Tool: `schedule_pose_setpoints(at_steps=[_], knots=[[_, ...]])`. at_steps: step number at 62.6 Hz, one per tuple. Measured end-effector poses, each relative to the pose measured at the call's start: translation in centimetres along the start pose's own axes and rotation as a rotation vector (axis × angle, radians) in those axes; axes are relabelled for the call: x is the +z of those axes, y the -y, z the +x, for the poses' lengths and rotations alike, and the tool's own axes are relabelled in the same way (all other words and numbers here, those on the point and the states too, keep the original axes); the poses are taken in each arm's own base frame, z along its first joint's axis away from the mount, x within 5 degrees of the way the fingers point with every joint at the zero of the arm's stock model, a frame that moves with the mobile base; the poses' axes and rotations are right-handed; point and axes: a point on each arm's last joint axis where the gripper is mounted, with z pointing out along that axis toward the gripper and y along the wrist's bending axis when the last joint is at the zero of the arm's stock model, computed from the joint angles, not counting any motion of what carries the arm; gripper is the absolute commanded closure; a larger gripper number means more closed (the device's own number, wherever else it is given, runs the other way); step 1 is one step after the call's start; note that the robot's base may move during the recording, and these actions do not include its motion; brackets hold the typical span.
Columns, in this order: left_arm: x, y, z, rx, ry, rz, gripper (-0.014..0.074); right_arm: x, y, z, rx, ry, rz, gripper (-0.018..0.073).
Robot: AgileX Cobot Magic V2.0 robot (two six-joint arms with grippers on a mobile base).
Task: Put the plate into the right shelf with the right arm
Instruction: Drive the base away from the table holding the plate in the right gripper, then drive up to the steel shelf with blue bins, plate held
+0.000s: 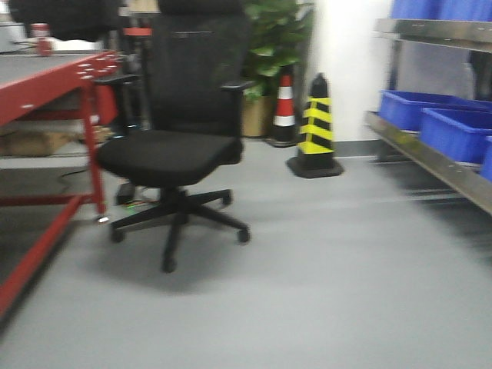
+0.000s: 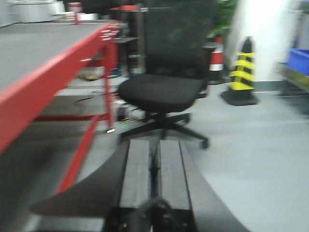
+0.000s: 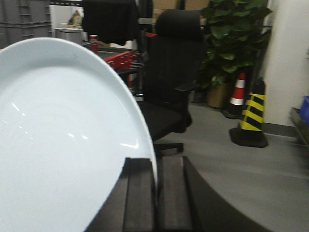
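The right gripper (image 3: 155, 166) is pinched narrow on the rim of the white plate (image 3: 63, 145), only that edge between its pads, and the plate's face spreads to the left of the fingers in the wrist view; this is probably a carrying grip that leaves the far rim free to enter a shelf first. The left gripper (image 2: 154, 150) is closed on nothing. Ahead, an office chair (image 1: 184, 146) stands just off the red bench's (image 1: 46, 73) right-hand edge, while the shelf (image 1: 430, 165) with blue bins (image 1: 453, 127) lies well apart from that edge, far right
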Motion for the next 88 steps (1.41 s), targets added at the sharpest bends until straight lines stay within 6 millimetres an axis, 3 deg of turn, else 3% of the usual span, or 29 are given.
schedule_pose_setpoints(at_steps=[88], knots=[[0.00, 0.04, 0.02, 0.000, -0.002, 0.006, 0.0643, 0.00, 0.00, 0.00, 0.000, 0.000, 0.000, 0.0505]])
